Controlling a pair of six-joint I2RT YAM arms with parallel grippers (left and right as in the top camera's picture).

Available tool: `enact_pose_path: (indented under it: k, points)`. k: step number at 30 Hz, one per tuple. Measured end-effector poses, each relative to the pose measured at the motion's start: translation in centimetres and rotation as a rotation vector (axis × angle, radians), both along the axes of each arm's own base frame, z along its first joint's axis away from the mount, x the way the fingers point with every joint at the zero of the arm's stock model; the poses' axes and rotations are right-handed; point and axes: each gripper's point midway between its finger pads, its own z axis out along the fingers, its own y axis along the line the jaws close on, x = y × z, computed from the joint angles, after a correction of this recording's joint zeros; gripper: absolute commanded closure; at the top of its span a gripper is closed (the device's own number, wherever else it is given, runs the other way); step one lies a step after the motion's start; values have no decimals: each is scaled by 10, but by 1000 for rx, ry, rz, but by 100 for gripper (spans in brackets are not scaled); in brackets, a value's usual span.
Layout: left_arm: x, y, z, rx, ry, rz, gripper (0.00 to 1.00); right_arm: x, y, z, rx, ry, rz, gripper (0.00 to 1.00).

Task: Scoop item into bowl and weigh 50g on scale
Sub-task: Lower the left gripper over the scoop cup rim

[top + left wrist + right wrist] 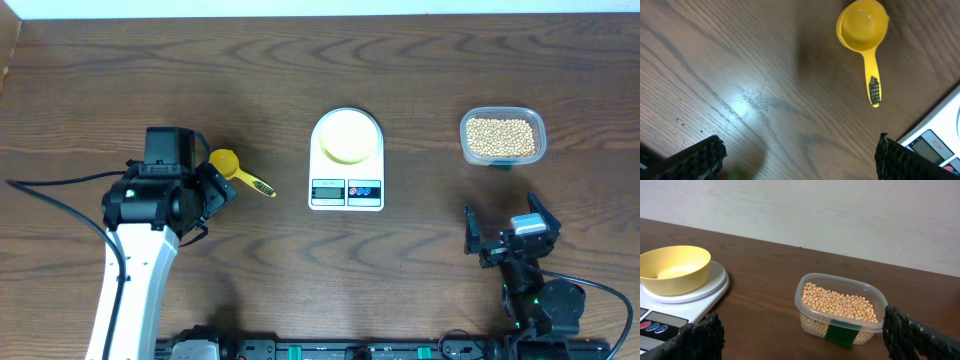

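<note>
Left claw (802, 161) and right claw (505, 230) both stand wide, released, and grasp nothing. Left claw hangs over the brown bench (300, 60), close to a yellow measuring spoon (235, 170) that lies left of the scale (345, 192). On the round top of the scale sits the pale yellow bowl (347, 135). Beans (500, 137) lie in a clear tub (539, 124) at the far right, apart from the scale. Right claw is on the near side of this tub.
</note>
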Motion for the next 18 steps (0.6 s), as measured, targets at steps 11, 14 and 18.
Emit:
enact_pose_path:
  k: [11,14,18]
  points:
    - [1,0,-4,-33,3,113,2,0,0,0,0,0,0,1]
    - [5,0,-3,-35,-14,119,2,0,0,0,0,0,0,1]
    - [5,0,-3,-37,-18,123,2,0,0,0,0,0,0,1]
